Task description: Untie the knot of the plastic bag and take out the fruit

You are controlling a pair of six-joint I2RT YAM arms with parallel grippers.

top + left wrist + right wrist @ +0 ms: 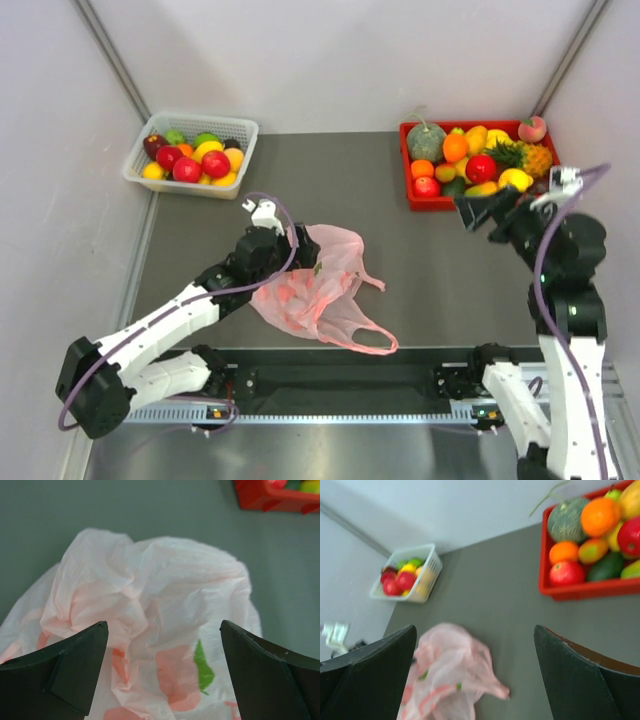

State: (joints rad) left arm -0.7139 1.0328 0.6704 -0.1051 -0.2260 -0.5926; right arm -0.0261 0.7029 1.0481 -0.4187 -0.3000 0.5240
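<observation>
Tabletop of dark grey [430, 270], with two robot arms bolted at its near edge. At the far left corner sits a white plastic mesh basket [130, 172] heaped with red, yellow and green toy fruits.

Just right of it, the left arm reaches in over a thin pink plastic bag [320, 280] that lies crumpled near the middle of the near edge. The left gripper [164, 630] hangs close above the bag's bunched top with its jaws spread wide and nothing between them, placed, it seems, to take a fresh hold.

The bag's two handle strips [370, 345] trail loose toward the near edge, one as an open loop. No knot can be made out, so the untying looks done. Reddish patches show through the plastic, but whether they are the fruit or printing I cannot tell; no fruit lies out beside the bag.

At the far right corner stands a red plastic tray [405, 160] of mixed fruits. The right gripper [472, 212] hovers raised beside it, jaws spread and empty, well apart from the bag.
</observation>
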